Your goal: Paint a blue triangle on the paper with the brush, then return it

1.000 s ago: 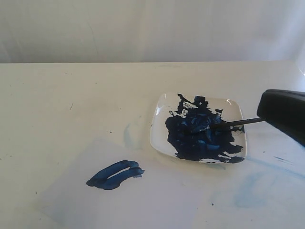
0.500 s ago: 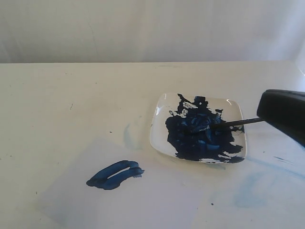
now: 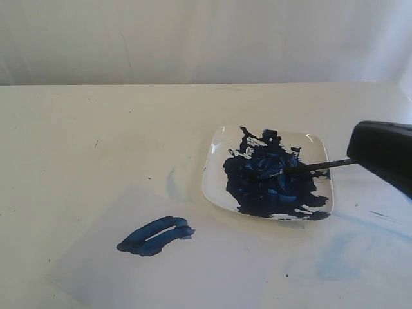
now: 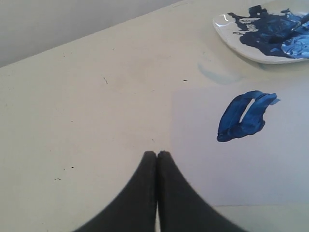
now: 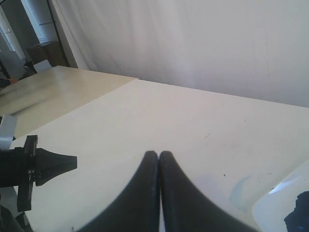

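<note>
The blue triangle (image 3: 156,235) is a small dark blue loop on the pale paper (image 3: 193,270), and it shows again as the blue triangle (image 4: 246,116) on the paper (image 4: 231,164) in the left wrist view. The brush (image 3: 309,167) lies across the white plate (image 3: 215,168), its tip in the dark blue paint blob (image 3: 267,183); its handle end passes behind my right arm's black body (image 3: 384,154). My right gripper (image 5: 159,153) is shut with nothing between its fingers. Over bare table beside the paper's edge, my left gripper (image 4: 157,153) is also shut and empty.
Faint light-blue smears mark the table left of the plate (image 3: 172,183) and at the front right (image 3: 335,257). A pale wall runs behind the table's far edge (image 3: 193,84). A black part of the other arm (image 5: 36,166) shows in the right wrist view.
</note>
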`<action>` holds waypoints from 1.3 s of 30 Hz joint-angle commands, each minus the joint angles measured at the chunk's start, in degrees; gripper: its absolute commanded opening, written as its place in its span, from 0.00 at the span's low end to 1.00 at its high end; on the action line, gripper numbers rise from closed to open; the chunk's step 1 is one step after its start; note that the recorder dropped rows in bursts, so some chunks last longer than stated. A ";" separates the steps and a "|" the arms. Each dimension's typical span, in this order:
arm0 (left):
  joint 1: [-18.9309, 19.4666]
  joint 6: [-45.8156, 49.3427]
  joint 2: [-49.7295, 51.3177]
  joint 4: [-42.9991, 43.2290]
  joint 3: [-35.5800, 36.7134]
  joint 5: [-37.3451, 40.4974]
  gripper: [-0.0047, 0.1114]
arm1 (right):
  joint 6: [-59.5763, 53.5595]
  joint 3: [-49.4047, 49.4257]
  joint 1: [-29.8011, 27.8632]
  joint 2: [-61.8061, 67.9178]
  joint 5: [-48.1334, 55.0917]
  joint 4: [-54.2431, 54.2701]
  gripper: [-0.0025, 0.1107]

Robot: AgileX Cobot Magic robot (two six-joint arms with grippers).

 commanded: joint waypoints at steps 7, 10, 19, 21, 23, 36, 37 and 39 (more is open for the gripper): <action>-0.54 2.57 -0.22 0.20 0.33 0.16 0.04 | -0.38 0.25 0.20 -0.35 0.04 -0.44 0.02; -0.54 -12.78 -0.22 8.55 1.81 -0.31 0.04 | -0.38 0.25 0.20 -0.35 0.04 -0.44 0.02; -0.54 -36.84 -0.22 23.80 6.38 -5.55 0.04 | 0.00 0.25 0.20 -0.35 0.04 -0.44 0.02; -0.41 -35.75 -0.22 23.80 6.38 -5.55 0.04 | 0.00 0.25 0.20 -0.35 0.04 -0.44 0.02; -0.28 -33.92 -0.22 23.80 6.38 -5.55 0.04 | 0.00 0.25 0.20 -0.35 0.04 -0.44 0.02; 7.78 -42.46 -0.22 23.39 6.38 -6.98 0.04 | 0.00 0.25 0.20 -0.35 0.04 -0.44 0.02; 8.53 -42.46 -0.22 23.39 6.38 -7.22 0.04 | 0.00 0.25 0.20 -0.35 0.04 -0.44 0.02; 9.47 -42.46 -0.22 23.39 6.38 -7.32 0.04 | 0.00 0.25 0.20 -0.35 0.04 -0.44 0.02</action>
